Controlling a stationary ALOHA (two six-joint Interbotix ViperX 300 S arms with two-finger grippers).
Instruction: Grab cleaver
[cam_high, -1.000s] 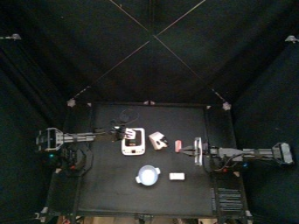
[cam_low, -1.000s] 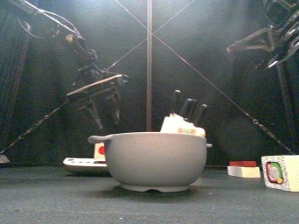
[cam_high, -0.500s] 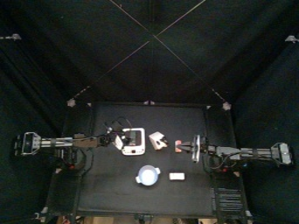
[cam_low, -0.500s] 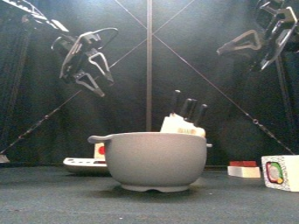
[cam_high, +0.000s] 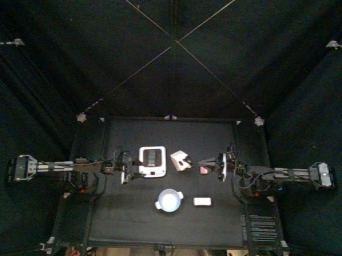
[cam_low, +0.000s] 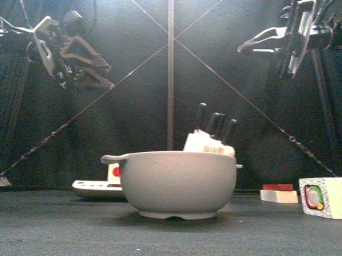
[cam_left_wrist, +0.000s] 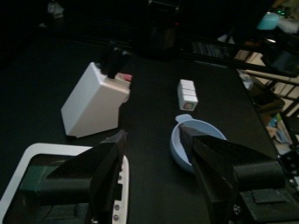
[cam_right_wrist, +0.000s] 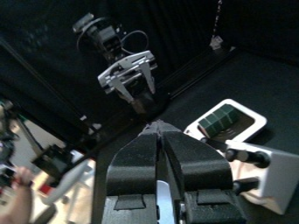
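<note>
A red and white block is lying near the table's (cam_high: 120, 215) middle, just beside the knife block (cam_high: 181, 158), toward the right edge; a bowl (cam_high: 170, 201) and white slab (cam_high: 203, 201) are sitting nearer the front edge. The right gripper (cam_right_wrist: 162, 131), fingers pressed together, is hanging high near the red and white block, while the left gripper (cam_left_wrist: 156, 150) is holding its fingers spread by the white-rimmed cooker

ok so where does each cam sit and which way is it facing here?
Top: high overhead, looking straight down on the table; both arms show, with the left gripper and the right gripper.
Front: at the table's front edge, looking level across it, with the bowl close; both grippers hang high behind.
Left wrist: on the left arm, angled down at the knife block and the bowl; own open jaws show.
Right wrist: on the right arm, looking across at the left gripper; own shut jaws show.
Shared: the bowl shows in top, front and left wrist.
</note>
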